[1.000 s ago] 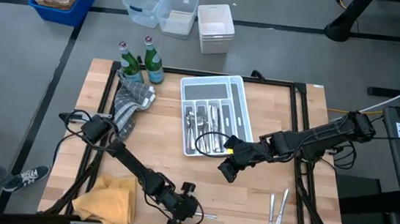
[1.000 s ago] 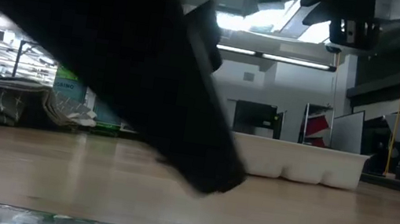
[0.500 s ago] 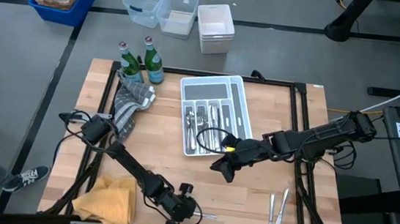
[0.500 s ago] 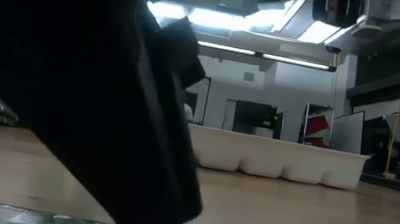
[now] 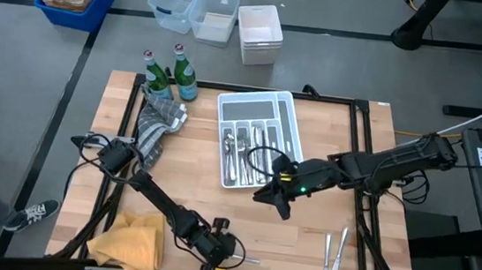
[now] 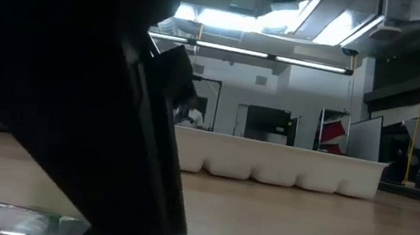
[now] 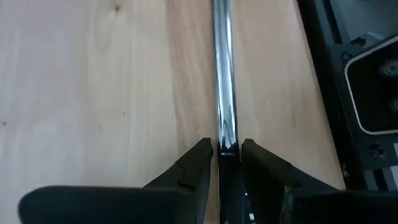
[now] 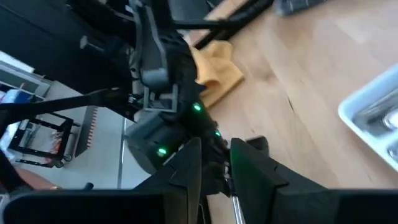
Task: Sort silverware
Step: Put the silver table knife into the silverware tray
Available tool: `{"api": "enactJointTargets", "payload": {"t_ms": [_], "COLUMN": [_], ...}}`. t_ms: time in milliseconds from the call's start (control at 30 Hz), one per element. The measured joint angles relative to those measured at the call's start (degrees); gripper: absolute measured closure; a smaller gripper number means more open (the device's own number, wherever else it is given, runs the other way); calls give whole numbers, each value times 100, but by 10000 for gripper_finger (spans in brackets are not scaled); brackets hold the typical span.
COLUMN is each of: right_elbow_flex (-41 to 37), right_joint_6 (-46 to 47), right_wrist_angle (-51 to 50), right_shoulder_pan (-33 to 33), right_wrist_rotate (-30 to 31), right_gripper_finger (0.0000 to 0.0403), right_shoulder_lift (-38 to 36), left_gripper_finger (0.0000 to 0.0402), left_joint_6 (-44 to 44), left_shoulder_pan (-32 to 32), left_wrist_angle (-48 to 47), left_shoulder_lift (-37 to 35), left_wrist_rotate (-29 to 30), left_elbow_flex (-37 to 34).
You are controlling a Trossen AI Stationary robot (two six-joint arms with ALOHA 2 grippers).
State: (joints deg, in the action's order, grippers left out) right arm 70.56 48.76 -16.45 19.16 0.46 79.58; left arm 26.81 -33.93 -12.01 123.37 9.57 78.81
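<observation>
Left pincer (image 7: 222, 155) narrowly closed around a utensil handle (image 7: 222, 74) lying on the surface (image 7: 93, 93); right pincer (image 8: 214, 163) empty, part open above the table.

The wooden table (image 5: 330, 126) carries a white tray (image 5: 295, 137) mid-table, green bottles (image 5: 157, 75) and grey cloth (image 5: 155, 125) at its far-left corner, yellow cloth (image 5: 129, 241) near-left, loose silverware (image 5: 334, 255) near-right.

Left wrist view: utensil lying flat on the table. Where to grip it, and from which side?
Grip the utensil on its slim straight shaft, across the width, coming straight down from above. It lies flat on the table, so only its two narrow edges are free. The left pincer straddles it that way. The right pincer is by the tray.
</observation>
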Motion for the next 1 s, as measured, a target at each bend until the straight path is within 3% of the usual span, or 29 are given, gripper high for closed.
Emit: {"api": "enactJointTargets", "payload": {"t_ms": [333,567,733,900,1000], "right_elbow_flex": [114,114,1,-708,-1399], "right_joint_6": [-725,-1170,-1468,-568,1], "right_wrist_angle": [-495,-1341,-2181,-3288,-3325], "right_shoulder_pan": [-17,-4,-2,-2,-2], "right_wrist_rotate": [-10,960,1977,2996,3135], "right_gripper_finger": [313,313,313,313,313], "right_shoulder_lift": [-622,-1606,-2332,-2917,-3282], "left_gripper_finger": [365,359,356,356,355], "left_joint_6": [404,544,636,640,643], "left_shoulder_pan": [280,665,1019,1308,1455], "left_wrist_angle": [-568,-1516,-1990,-2048,-2064], "left_shoulder_lift": [-140,-404,-490,-494,-492], "left_wrist_rotate": [-237,-396,-596,-1055,-1304], "left_elbow_flex": [-13,-37,-44,-39,-42]}}
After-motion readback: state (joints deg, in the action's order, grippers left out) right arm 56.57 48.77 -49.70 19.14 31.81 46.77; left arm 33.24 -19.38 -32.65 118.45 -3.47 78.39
